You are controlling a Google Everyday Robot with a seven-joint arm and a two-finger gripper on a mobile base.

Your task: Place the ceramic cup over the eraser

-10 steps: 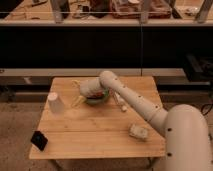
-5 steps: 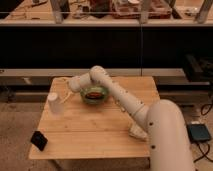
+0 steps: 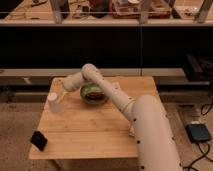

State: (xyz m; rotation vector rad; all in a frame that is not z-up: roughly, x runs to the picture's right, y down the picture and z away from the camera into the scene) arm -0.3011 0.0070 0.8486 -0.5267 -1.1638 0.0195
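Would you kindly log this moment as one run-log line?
gripper: beside ceramic cup, left of table | ceramic cup: upright on table | eraser: front-left corner, uncovered | green bowl: rear centre

From where I stand, no text, label, brand, number or sign can be read on any surface. The ceramic cup, the eraser, the green bowl and the bench show no legible marking. The end effector is over the bench's left part, just beside the ceramic cup, and likewise shows no legible marking.
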